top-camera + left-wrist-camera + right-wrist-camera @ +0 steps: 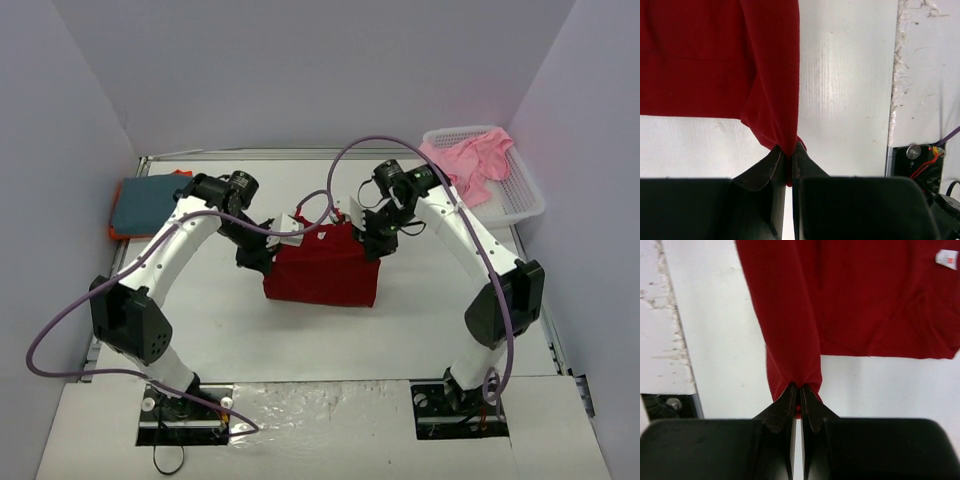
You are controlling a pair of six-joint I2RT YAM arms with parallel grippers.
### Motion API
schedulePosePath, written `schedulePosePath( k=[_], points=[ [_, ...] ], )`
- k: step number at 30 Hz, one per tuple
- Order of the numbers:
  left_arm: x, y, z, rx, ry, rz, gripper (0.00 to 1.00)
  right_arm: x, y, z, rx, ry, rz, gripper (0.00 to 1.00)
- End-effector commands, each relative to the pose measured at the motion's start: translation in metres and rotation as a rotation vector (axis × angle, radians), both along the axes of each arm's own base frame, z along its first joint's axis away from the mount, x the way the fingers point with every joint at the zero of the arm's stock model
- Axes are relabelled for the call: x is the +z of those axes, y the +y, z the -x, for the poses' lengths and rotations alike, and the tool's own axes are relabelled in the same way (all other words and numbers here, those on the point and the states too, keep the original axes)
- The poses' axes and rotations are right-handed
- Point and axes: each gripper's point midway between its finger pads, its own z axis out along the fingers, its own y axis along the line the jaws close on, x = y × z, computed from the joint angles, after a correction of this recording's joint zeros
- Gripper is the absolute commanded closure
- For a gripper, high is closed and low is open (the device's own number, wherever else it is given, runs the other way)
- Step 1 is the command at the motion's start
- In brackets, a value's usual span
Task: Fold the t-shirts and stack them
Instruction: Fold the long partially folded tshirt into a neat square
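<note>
The dark red t-shirt [322, 268] hangs between both arms above the middle of the table, its lower part resting on the surface. My left gripper [262, 252] is shut on the shirt's left edge; the left wrist view shows red cloth [740, 60] pinched at my left gripper [789, 150]. My right gripper [368, 240] is shut on the right edge, and the right wrist view shows the cloth [850, 295] bunched into my right gripper [800, 390]. A teal-blue t-shirt [145, 203] lies folded on an orange one [116, 233] at the far left. A light pink t-shirt [470, 160] lies in the basket.
A white lattice basket [520, 195] stands at the back right corner. Purple cables loop from both arms over the table. White walls close in the back and both sides. A white label [946, 259] shows on the red shirt.
</note>
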Motion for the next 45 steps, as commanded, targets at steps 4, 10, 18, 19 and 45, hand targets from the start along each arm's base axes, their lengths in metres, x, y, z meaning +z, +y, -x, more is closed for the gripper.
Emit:
schedulePosePath(
  k=[4,10,18,19,45],
  points=[
    [0.01,0.003,-0.037,0.033,-0.075,0.035,0.98,-0.001,0.003,-0.045,-0.024,-0.043,-0.013,1.0],
    [-0.002,0.001,-0.081,0.056,-0.078,0.042,0.98,-0.021,0.006,-0.086,-0.034,-0.029,-0.01,1.0],
    [-0.046,-0.004,-0.148,0.055,-0.007,0.033,0.97,-0.077,-0.015,-0.155,-0.111,0.019,0.006,1.0],
    [-0.054,-0.005,-0.165,0.064,-0.009,0.035,0.98,-0.074,-0.015,-0.169,-0.118,-0.009,-0.007,1.0],
    [0.045,0.051,-0.231,0.852,-0.486,0.062,0.06,0.026,-0.055,-0.247,-0.7,-0.736,0.226,0.39]
  ],
)
